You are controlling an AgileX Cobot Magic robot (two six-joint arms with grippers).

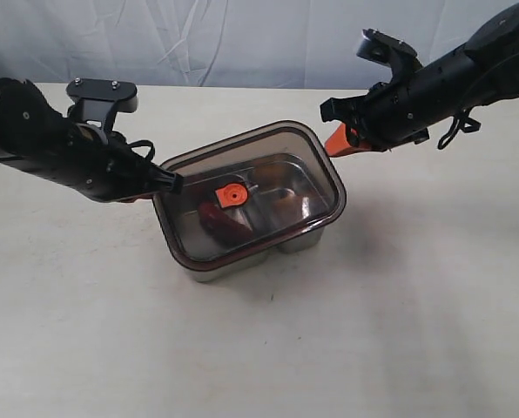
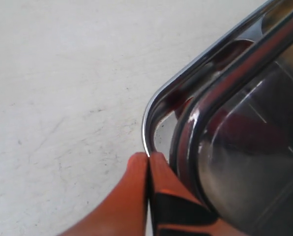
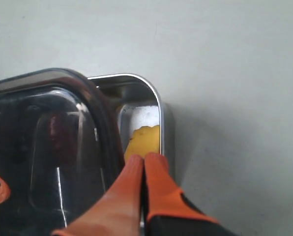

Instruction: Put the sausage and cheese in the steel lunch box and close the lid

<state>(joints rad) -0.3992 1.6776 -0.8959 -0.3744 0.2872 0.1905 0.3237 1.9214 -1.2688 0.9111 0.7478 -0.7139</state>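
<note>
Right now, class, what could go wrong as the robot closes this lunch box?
1. The dark translucent plastic lid sits skewed on the shiny rectangular steel lunch box, corners uncovered; pressing down might jam it crooked.
2. The shut left hand is at the box's rim; a nudge might slide the box instead of the lid.
3. The yellow cheese wedge lies in the uncovered corner beside the shut right hand; it could get bumped.

The lid [image 1: 277, 161] is smoky dark brown and half clear, with an orange valve [image 1: 232, 195] on it. Through it the sausage [image 1: 220, 219] looks dark red. The cheese [image 3: 144, 140] is yellow. The lunch box [image 1: 212, 268] is shiny silver steel. The left pincer [image 2: 148, 162] and the right pincer [image 3: 144, 164] are orange with black patches, and the counter [image 1: 373, 331] is plain pale cream.
</note>
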